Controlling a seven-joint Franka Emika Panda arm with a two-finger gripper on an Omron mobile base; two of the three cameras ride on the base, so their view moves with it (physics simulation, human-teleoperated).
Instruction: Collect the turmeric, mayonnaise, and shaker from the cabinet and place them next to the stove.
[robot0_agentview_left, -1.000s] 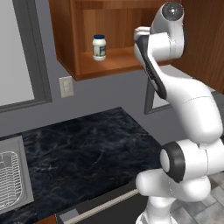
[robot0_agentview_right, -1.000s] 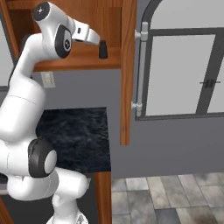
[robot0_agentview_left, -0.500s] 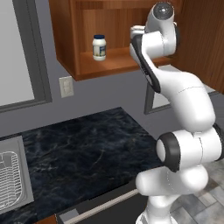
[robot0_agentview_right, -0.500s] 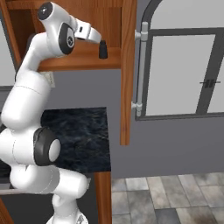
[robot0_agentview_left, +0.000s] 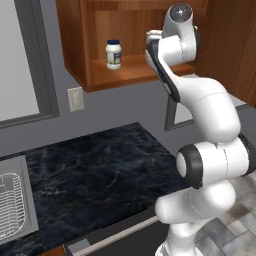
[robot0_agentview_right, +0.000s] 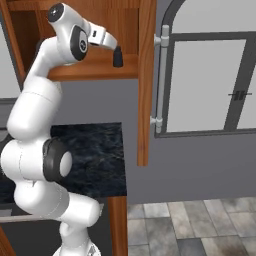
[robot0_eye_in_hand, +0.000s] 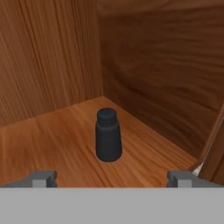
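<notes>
- We see the white arm's two-finger gripper (robot0_agentview_right: 118, 56) raised into the reddish-brown wooden wall cabinet (robot0_agentview_left: 95, 30), above its shelf floor.
- In the hand view the gripper (robot0_eye_in_hand: 112, 178) stands wide open: its two small dark finger tips (robot0_eye_in_hand: 42, 178) sit far apart at the bottom of the view and hold nothing.
- Between and beyond those tips, a small dark shaker with a narrower round cap (robot0_eye_in_hand: 108, 135) stands upright on the wood shelf floor, near the inner corner where two wooden walls meet. It is apart from the tips, not touched by them.
- In the left base view a small squat white jar of mayonnaise with a dark blue lid and a pale label (robot0_agentview_left: 113, 54) stands upright on the same shelf, toward the cabinet's left side and well apart from the arm.
- Below the cabinet lies a black marbled stone counter (robot0_agentview_left: 100, 175), with the edge of a steel sink holding a wire rack (robot0_agentview_left: 12, 205) at its left.
- A pale wall outlet plate (robot0_agentview_left: 76, 98) sits on the grey wall under the cabinet.
- In the right base view an open wooden cabinet door (robot0_agentview_right: 145, 80) hangs edge-on to the right of the gripper, and a grey-framed arched window is beyond it.
</notes>
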